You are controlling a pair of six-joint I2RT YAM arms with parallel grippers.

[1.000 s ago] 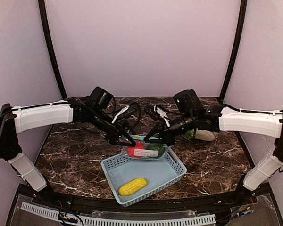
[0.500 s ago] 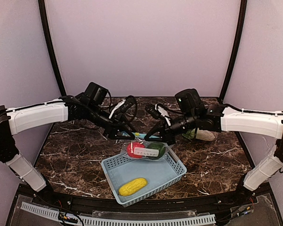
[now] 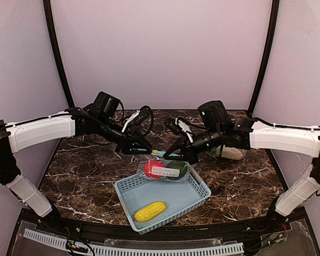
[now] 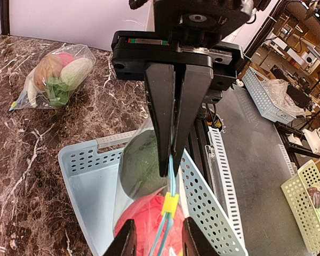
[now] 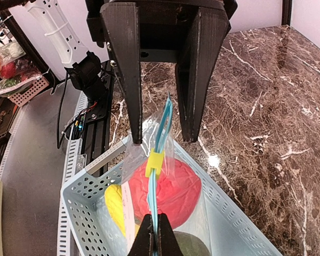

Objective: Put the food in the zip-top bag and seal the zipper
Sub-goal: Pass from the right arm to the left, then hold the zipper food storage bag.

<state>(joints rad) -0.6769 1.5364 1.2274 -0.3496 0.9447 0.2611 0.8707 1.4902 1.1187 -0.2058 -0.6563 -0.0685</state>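
Blue zipper strip (image 5: 162,125) of the bag (image 3: 165,170) runs between my left fingers (image 5: 129,69), which are spread and not touching it. Bag holds apple (image 5: 170,192) and green fruit (image 4: 141,160) and hangs from my right gripper above the basket's (image 3: 126,207) far side. Corn (image 3: 149,212) lies loose in the basket. My right fingers (image 4: 160,106) are pinched on that strip.

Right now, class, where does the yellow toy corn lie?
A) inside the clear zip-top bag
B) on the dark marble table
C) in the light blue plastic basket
C: the yellow toy corn lies on the floor of the light blue plastic basket, outside the clear zip-top bag.
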